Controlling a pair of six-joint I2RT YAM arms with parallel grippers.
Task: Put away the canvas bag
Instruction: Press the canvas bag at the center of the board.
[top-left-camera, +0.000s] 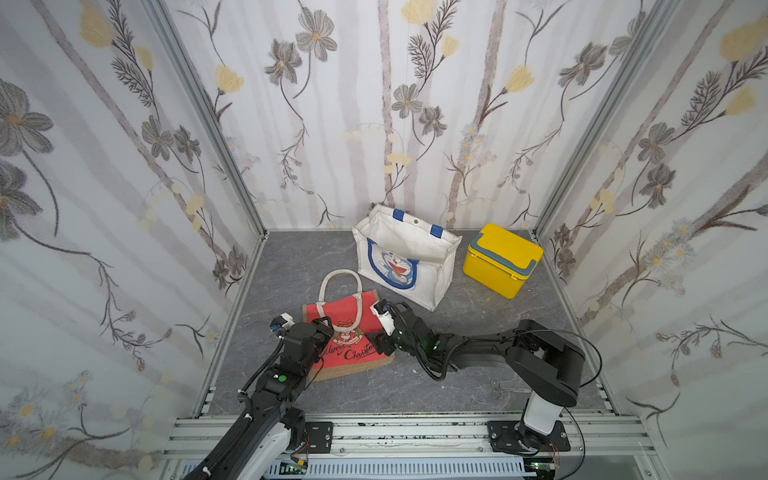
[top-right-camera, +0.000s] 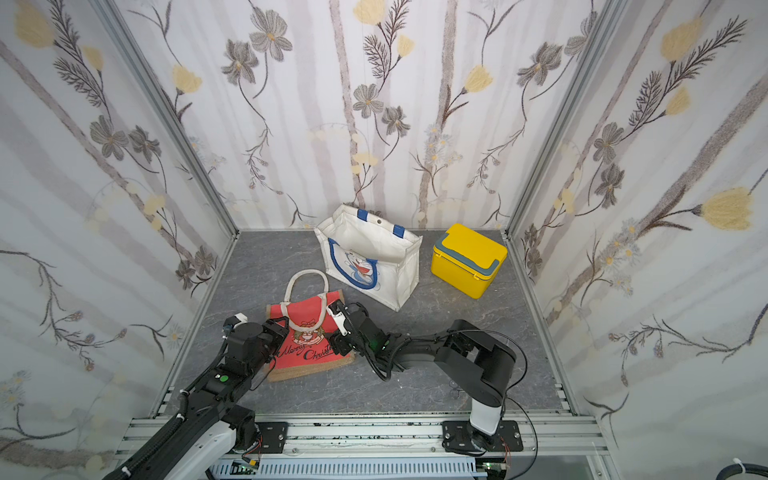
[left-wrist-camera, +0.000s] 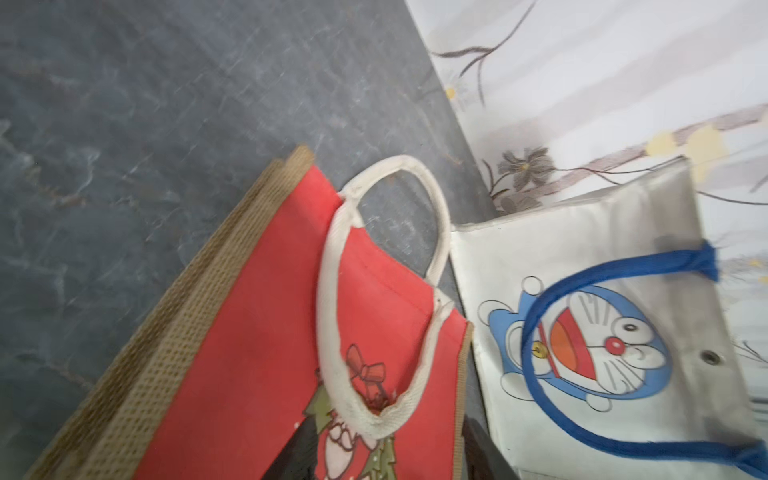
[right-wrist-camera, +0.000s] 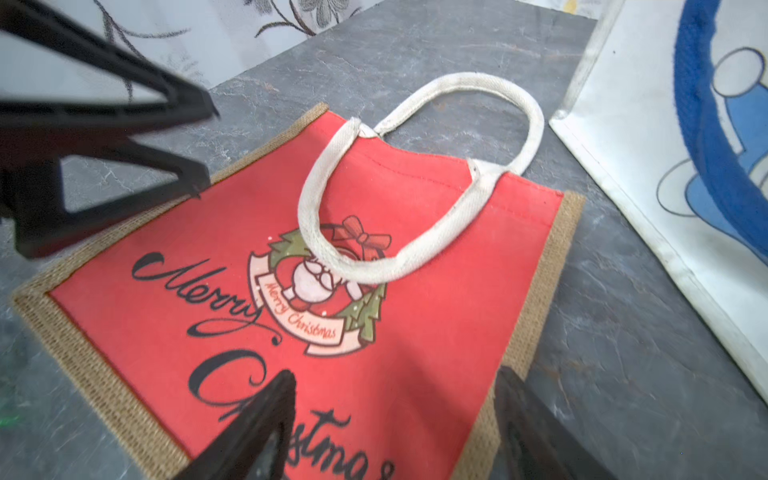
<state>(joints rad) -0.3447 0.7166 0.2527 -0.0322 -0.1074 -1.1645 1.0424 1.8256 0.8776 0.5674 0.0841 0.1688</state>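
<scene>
The right gripper (right-wrist-camera: 395, 378) is spread wide, its two black fingers (right-wrist-camera: 257, 428) straddling the right part of the red canvas bag (top-left-camera: 347, 361): one over the printed face, the other just beside the woven tan border; nothing is pinched between them. The left gripper (right-wrist-camera: 205, 148) is also released, with the bag's printed face showing between its fingers. Its lower tip is held above the bag.

The red canvas bag lies flat on the gray floor between the two arms, print side up. One cream handle (right-wrist-camera: 415, 257) is folded down over the wreath picture and the other loops out onto the floor.

Just beyond the bag's top edge stands a white cartoon tote (top-left-camera: 405, 266), upright with its mouth open. A yellow lidded box (top-left-camera: 500, 259) sits near it, toward the back corner.
</scene>
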